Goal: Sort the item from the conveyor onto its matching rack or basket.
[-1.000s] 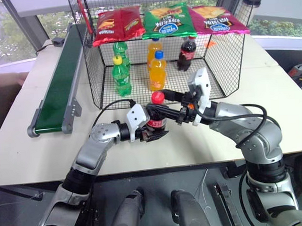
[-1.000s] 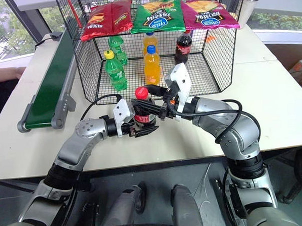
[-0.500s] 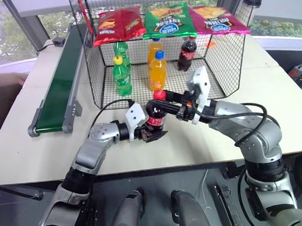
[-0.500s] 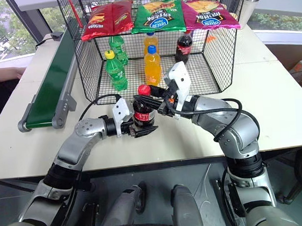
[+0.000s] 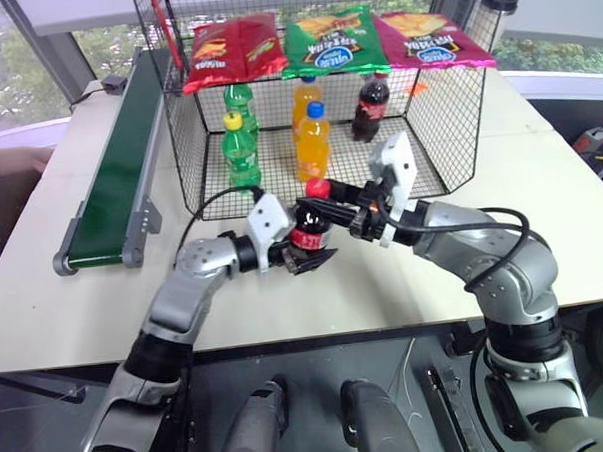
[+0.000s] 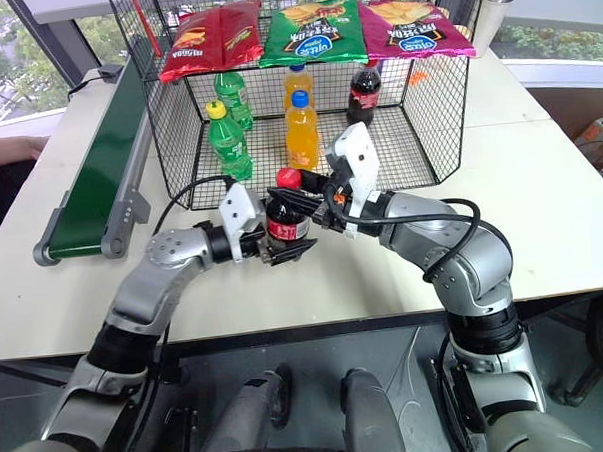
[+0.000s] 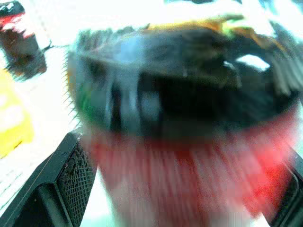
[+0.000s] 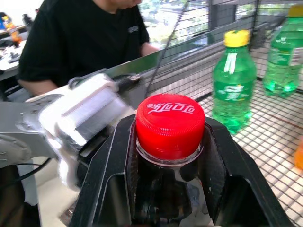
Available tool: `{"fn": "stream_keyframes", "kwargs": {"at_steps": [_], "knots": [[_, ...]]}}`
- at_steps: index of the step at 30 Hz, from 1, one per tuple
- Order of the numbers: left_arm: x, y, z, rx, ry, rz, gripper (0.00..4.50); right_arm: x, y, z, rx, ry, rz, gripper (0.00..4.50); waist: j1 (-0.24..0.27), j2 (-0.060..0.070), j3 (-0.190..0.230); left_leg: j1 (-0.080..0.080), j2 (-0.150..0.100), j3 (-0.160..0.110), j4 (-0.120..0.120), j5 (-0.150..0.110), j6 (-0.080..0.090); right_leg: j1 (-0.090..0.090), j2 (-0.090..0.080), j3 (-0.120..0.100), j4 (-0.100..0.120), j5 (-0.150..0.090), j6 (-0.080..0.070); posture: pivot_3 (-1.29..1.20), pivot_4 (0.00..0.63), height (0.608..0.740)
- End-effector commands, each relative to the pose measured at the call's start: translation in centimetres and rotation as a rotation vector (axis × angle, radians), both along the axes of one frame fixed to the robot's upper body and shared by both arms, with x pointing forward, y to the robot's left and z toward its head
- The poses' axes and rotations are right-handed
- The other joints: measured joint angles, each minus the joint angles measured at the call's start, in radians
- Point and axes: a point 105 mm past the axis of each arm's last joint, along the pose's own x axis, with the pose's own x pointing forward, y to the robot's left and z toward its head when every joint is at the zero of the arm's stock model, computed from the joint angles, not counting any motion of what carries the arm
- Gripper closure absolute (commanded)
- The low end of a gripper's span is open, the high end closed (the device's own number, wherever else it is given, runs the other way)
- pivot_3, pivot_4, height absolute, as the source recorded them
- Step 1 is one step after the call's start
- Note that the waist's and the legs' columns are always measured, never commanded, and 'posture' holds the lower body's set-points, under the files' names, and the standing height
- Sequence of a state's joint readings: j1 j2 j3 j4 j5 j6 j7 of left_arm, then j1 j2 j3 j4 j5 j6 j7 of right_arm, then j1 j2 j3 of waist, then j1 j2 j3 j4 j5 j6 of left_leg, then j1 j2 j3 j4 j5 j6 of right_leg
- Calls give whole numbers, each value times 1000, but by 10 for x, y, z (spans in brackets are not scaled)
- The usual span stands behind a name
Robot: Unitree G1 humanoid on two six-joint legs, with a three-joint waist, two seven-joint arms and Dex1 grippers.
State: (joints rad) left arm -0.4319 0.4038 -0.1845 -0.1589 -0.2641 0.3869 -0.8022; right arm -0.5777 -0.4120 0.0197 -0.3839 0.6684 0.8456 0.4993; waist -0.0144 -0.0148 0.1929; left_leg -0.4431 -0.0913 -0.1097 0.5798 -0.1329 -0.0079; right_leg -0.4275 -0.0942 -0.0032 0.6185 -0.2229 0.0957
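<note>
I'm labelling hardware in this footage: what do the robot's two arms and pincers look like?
Both arms are built of rounded silver-grey metal segments with black joints. Each wrist carries a white, boxy block. A black cable loops along each forearm. The left pincer and the right pincer each have two black fingers, broad and moulded, with finely textured inner pads.

Both arms are silver-grey metal with rounded, dark-banded joints. A white camera block sits on each wrist, and black cables loop along the forearms. The left gripper (image 5: 304,248) and right gripper (image 5: 325,197) have black fingers.
</note>
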Motion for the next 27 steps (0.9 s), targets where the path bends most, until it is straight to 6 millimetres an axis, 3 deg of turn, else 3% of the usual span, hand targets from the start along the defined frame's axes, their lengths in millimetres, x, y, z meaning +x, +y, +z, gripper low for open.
{"fn": "stream_keyframes", "kwargs": {"at_steps": [1,10,17,27], "knots": [[-6,14,13,-27,-25,39,70,19,-23,29,26,-117,-144,3313,1,0,0,0,0,0,0,0,0,0,0,0,0,0,0,0,150,738],[-1,37,0,-84,14,243,70,61,-58,49,37,-188,-395,3313,3,0,0,0,0,0,0,0,0,0,0,0,0,0,0,0,150,738],[-2,36,-4,-123,27,297,70,85,-83,72,91,-241,-542,3313,3,0,0,0,0,1,0,0,0,0,1,0,1,0,0,0,150,738],[-1,25,-4,-146,18,309,70,118,-95,56,88,-247,-675,3313,1,0,0,0,0,1,0,0,0,0,1,0,1,2,2,0,150,738]]}}
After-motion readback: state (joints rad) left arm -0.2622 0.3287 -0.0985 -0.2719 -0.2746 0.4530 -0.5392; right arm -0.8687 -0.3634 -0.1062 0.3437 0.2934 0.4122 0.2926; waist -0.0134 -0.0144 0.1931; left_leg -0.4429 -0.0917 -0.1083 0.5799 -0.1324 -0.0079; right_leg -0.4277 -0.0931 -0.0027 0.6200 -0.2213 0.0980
